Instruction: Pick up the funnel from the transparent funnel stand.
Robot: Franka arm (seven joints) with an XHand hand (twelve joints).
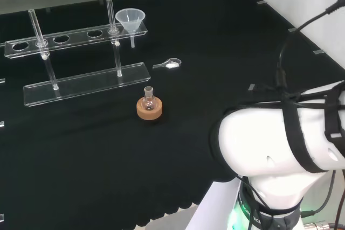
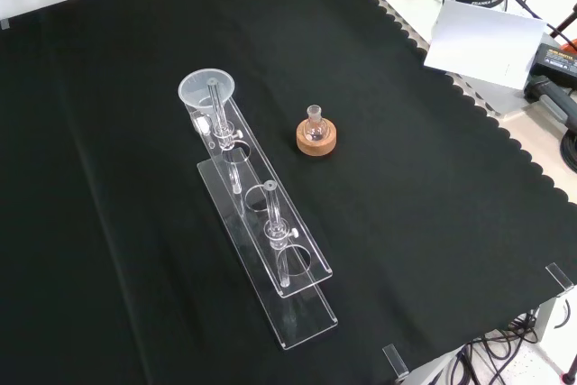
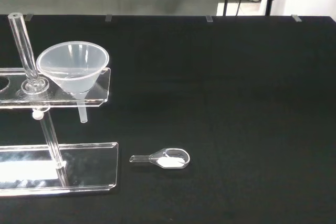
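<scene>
A clear plastic funnel (image 1: 130, 21) sits in the end hole of the transparent stand's upper shelf (image 1: 78, 36), its stem hanging below the shelf. In the front view the funnel (image 2: 206, 92) is at the far end of the stand (image 2: 306, 313). Seen from the wrist, the funnel (image 3: 73, 66) rests upright in the shelf, next to a clear post, above the stand's base plate (image 3: 84, 163). Nothing touches the funnel.
A small round flask on a cork ring (image 1: 149, 106) stands near the stand, also in the front view (image 2: 315, 135). A small glass scoop with white powder (image 1: 168, 64) lies beside the base plate (image 3: 165, 159). The arm's white link (image 1: 280, 144) fills the head view's lower right.
</scene>
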